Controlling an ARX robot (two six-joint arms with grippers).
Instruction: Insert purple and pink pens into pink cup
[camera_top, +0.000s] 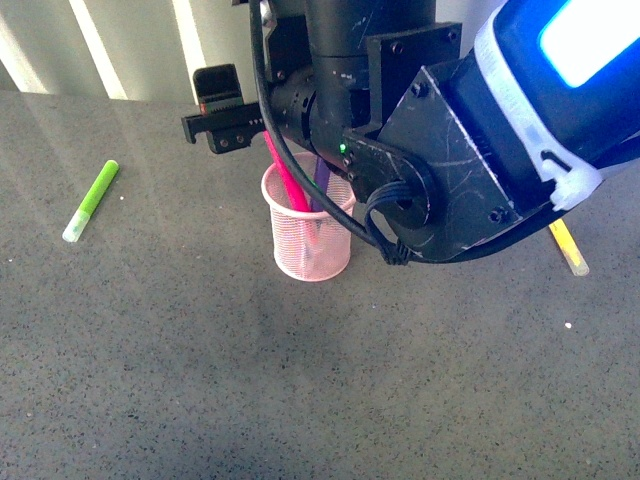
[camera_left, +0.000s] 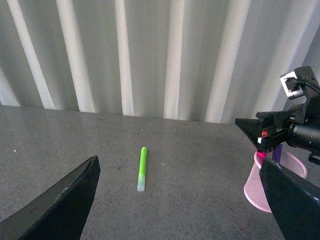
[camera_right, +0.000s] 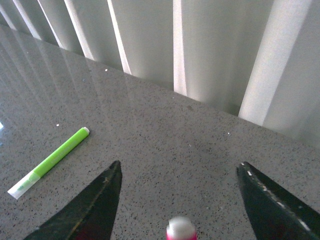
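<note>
The pink cup (camera_top: 315, 255) stands upright on the dark table, and both pens lean inside it. The pink pen (camera_top: 285, 178) and the purple pen (camera_top: 322, 180) stick out above the rim. My right gripper (camera_top: 205, 112) hovers open just above and behind the cup; in its wrist view the gripper (camera_right: 180, 172) has its jaws wide apart over the pink pen's cap (camera_right: 181, 229), not touching it. My left gripper (camera_left: 180, 200) is open and empty, off to the cup's (camera_left: 252, 187) left.
A lime green marker (camera_top: 92, 200) lies flat to the left of the cup; it also shows in both wrist views (camera_left: 142, 168) (camera_right: 50, 161). A yellow marker (camera_top: 568, 247) lies at the right, partly behind my right arm. A ribbed white wall backs the table.
</note>
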